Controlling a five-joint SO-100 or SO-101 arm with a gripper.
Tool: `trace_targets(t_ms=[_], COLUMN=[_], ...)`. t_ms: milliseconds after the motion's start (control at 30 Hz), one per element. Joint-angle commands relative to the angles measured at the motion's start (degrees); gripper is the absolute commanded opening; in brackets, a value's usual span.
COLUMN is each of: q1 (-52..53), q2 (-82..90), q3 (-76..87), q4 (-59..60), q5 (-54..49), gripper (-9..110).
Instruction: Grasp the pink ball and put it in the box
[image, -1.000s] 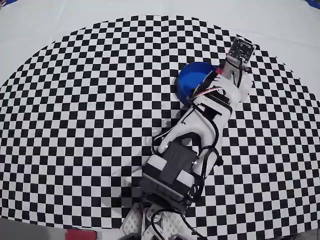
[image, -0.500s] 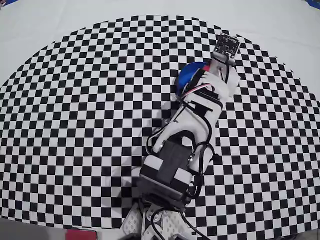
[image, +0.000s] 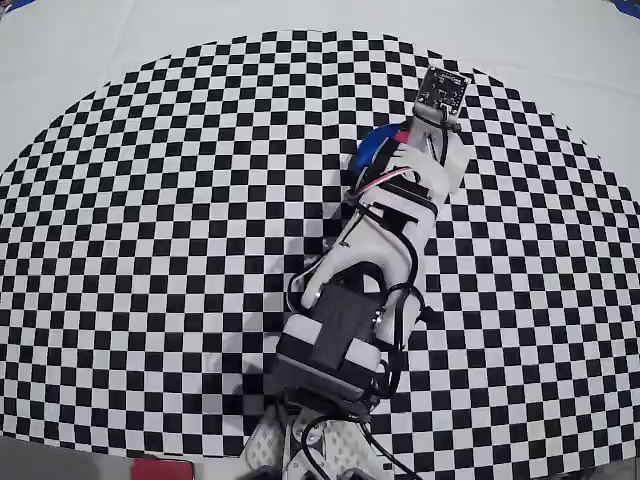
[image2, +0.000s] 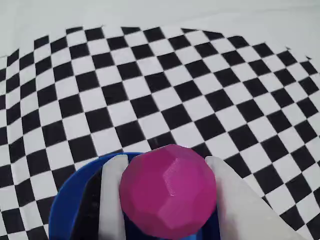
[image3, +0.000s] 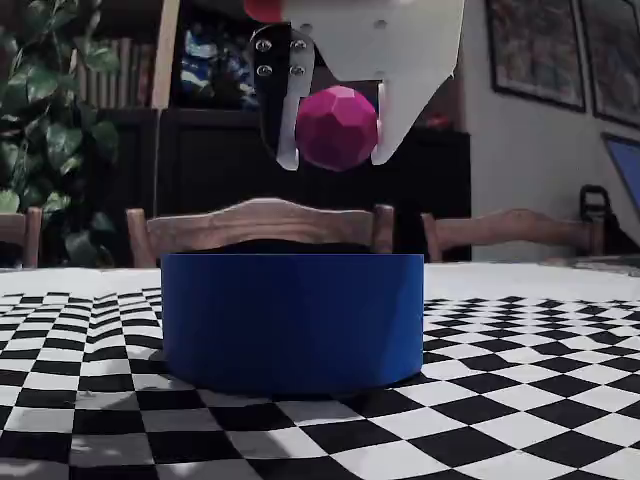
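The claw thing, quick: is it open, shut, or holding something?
Gripper: shut on the pink ball, held in the air above the blue box.

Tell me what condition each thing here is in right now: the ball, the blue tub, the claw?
pink ball: clamped between the fingers, held in the air above the tub.
box: upright on the checkered cloth, open on top; its inside is hidden.
gripper: shut on the ball, over the tub.

- No writing, label, brand or number can be read anywhere in these views.
- The book spines (image3: 110, 70) on the shelf are too blurred to read.
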Motion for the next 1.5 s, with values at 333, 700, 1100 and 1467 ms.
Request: trace_targets(t_ms=[333, 700, 1100, 1467], q1=[-2.5, -2.5, -2.8, -2.8], q2=[3.3, 3.0, 2.9, 3.1], q3=[0.0, 1.6, 3.0, 4.7], q4=[-1.0, -1.0, -1.4, -1.7], q5=[0.1, 0.1, 0.2, 0.3], gripper=[0, 0, 0, 0])
